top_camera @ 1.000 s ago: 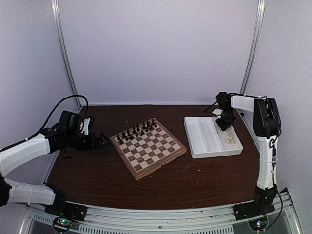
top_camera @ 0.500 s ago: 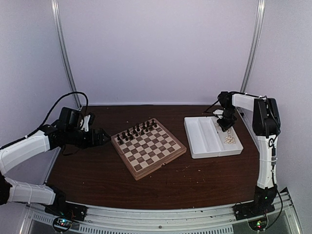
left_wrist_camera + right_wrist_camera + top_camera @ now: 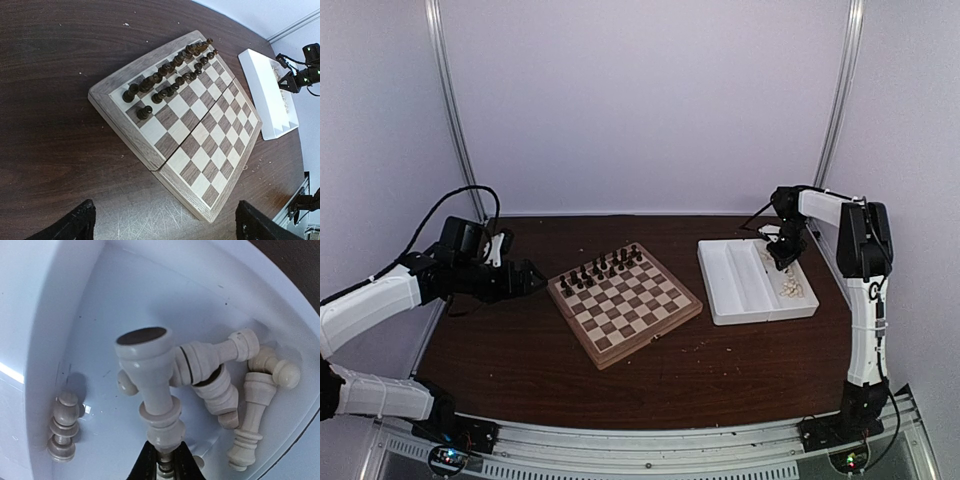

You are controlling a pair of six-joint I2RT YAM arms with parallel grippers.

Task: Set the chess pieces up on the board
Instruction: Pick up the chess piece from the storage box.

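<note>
While the left hand (image 3: pixel 525 278) gapes, the right hand (image 3: pixel 160 462) clenches one chess piece (image 3: pixel 150 382).

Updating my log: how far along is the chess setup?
Done: dark pieces line the far side of the board. In hand: the right gripper pinches one cream piece in the white tray. Left: the other cream pieces lie there; none stands on the board.

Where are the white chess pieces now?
Top view: the cream-white chess pieces lie in the rightmost compartment of the white rectangular tray, right of the checkered wooden chessboard.
</note>
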